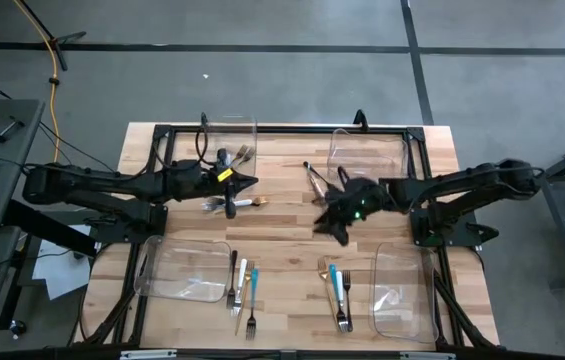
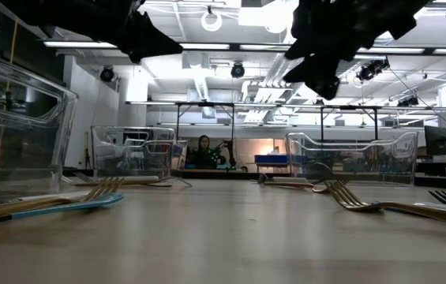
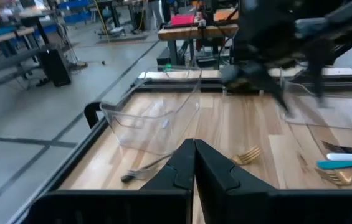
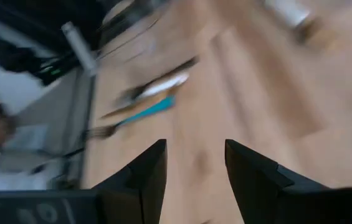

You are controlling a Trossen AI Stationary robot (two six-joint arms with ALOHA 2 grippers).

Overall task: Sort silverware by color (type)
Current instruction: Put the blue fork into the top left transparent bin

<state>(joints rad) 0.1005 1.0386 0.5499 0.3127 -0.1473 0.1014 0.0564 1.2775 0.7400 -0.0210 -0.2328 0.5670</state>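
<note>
Overhead, the left claw (image 1: 252, 181) hangs clenched and empty above forks (image 1: 230, 204). Right claw (image 1: 330, 228) gapes, released, over the bare surface (image 1: 282, 250).

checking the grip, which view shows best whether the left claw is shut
The left wrist view: the left claw fingers meet, shut and empty. The high view shows it small, above cutlery. The low view shows only a dark underside. The right wrist view misses it.

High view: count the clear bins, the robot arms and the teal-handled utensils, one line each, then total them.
Clear bins: 4
Robot arms: 2
Teal-handled utensils: 2 that show clearly
Total: 8
</note>
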